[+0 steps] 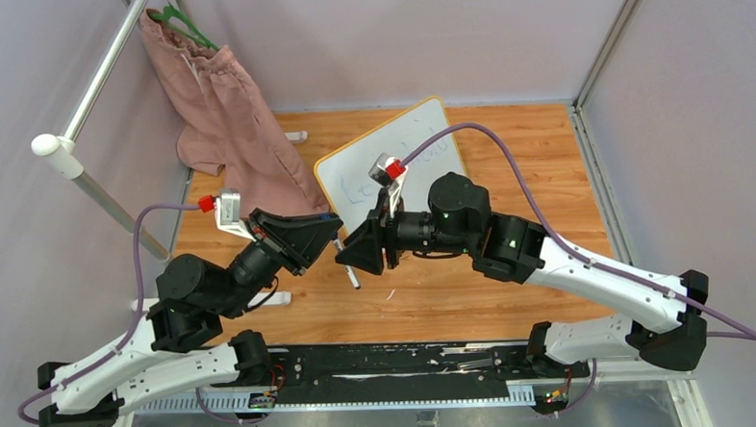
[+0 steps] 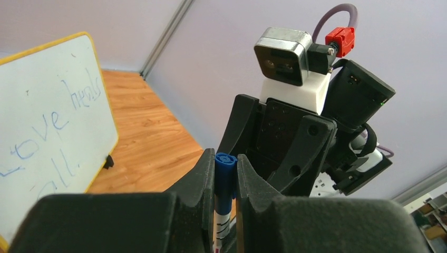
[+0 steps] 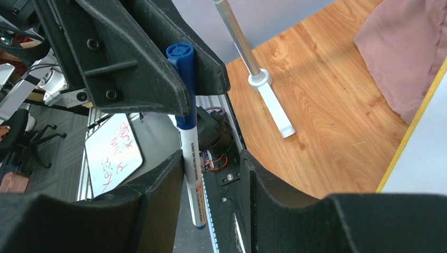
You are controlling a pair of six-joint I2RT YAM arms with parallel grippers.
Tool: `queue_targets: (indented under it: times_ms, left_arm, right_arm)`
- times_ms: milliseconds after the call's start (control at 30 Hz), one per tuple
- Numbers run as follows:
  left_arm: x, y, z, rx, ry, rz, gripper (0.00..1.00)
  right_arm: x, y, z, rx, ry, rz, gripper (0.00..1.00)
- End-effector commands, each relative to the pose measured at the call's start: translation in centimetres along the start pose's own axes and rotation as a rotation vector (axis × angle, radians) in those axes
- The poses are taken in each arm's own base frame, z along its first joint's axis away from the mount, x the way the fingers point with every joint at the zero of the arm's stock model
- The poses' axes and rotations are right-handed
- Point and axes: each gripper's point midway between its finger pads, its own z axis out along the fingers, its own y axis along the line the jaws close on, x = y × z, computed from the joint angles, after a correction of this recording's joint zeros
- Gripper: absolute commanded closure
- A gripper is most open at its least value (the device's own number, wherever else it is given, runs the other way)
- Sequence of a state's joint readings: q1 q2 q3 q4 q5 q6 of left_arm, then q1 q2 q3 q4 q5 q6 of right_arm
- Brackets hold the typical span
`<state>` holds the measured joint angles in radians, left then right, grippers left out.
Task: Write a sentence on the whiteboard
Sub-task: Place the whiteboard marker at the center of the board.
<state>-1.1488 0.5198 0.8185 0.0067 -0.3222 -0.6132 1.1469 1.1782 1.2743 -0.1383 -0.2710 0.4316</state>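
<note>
The whiteboard (image 1: 355, 171) stands tilted at the back middle of the wooden table and also shows in the left wrist view (image 2: 31, 89). The sentence (image 2: 50, 124), in faint blue, reads "Love heals all" in two lines. My left gripper (image 1: 329, 231) (image 2: 225, 158) is shut on the blue cap of a marker (image 2: 225, 174). The marker (image 3: 191, 153) hangs down, white barrel below the cap. My right gripper (image 1: 359, 255) (image 3: 211, 155) is open around the barrel, which lies close to its left finger. The two grippers meet in front of the board.
A pink cloth (image 1: 226, 124) on a green hanger hangs from a metal pole (image 1: 99, 81) at the back left. The pole's white foot (image 3: 274, 100) rests on the table. A second board with red writing (image 3: 113, 153) lies beyond the table's near edge.
</note>
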Motion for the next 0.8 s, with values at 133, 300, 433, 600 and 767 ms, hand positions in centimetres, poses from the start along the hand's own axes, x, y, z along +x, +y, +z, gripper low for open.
queue_targets:
  times_ms: [133,300,433,600,767]
  left_arm:
    - [0.8,0.1,0.1,0.011,0.0,-0.011,1.0]
    - [1.7,2.7,-0.4,-0.1,0.028,0.024,0.37]
    - [1.6,4.9,-1.1,-0.204,0.019,0.058,0.0]
    - [-0.1,8.0,-2.9,-0.359,-0.007,0.194,0.0]
    - [-1.7,10.9,-4.6,-0.526,0.039,0.434,0.0]
  right_arm:
    - [0.1,-1.2,0.1,0.022,-0.026,0.01,0.76]
    - [0.8,-3.2,-2.2,0.133,-0.017,-0.032,0.93]
    - [1.7,-6.0,-4.9,0.287,0.008,-0.063,1.0]
    - [2.6,-12.1,-11.0,0.636,0.058,-0.091,1.0]
    - [6.6,-21.1,-19.0,1.057,0.169,0.047,1.0]
